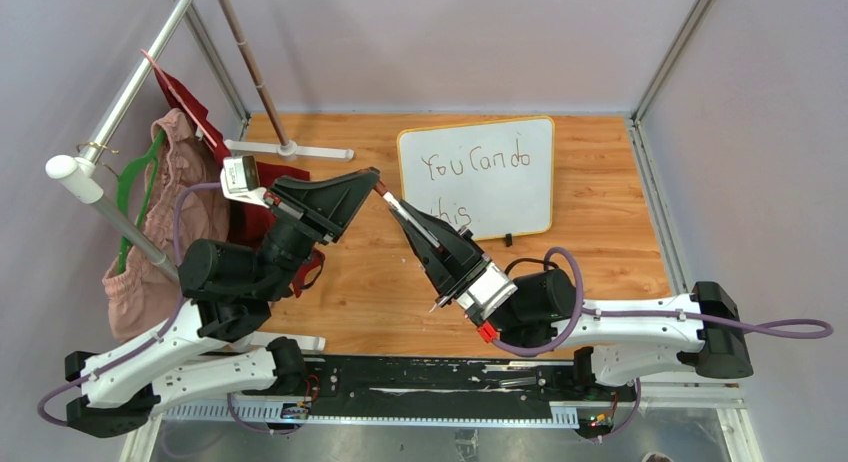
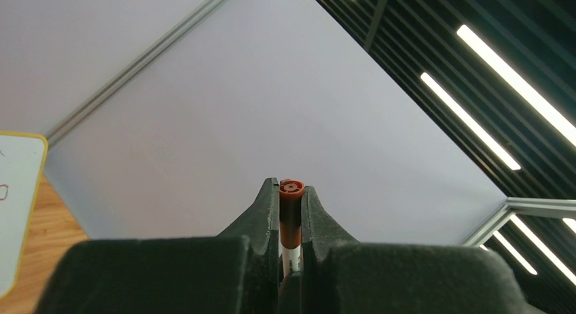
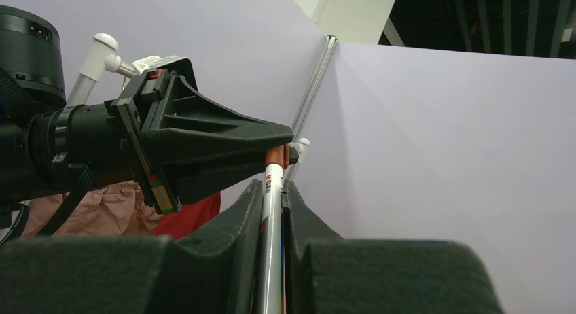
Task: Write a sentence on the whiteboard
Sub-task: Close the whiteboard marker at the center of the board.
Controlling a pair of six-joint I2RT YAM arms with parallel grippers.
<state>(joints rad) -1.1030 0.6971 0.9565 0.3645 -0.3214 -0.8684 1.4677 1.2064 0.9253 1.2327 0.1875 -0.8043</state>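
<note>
Whiteboard sits at the far side of your counter with the sentence written, your right pincer pinching the marker barrel and your left pincer clamped on its red-brown cap, so capping seems in hand: next, press both together in line.

White whiteboard, yellow-orange rim, dark sentence; white marker, red-brown cap.

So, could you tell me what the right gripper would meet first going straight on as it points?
Most likely the left gripper, shut on the cap end of the marker that the right gripper holds, just ahead.
</note>
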